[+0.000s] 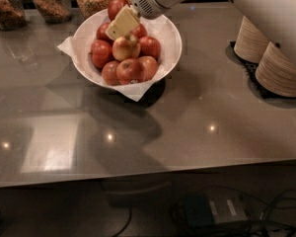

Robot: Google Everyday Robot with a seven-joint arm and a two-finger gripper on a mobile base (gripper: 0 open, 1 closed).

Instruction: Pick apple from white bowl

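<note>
The white bowl (168, 36) stands on the grey counter at the back, lined with a white paper napkin and piled with apples. The apple (126, 47), pale yellow with a red blush, lies on top in the middle of the pile, with dark red apples around it. My gripper (121, 23) comes in from the upper right on a white arm. Its cream tip hangs just above the pile, over the pale apple's far left side. It holds nothing that I can see.
Glass jars (52, 1) of dry goods stand along the back edge behind the bowl. Stacks of tan disposable bowls (281, 70) stand on a black mat at the right. The counter's front edge runs across the lower frame, with cables on the floor below.
</note>
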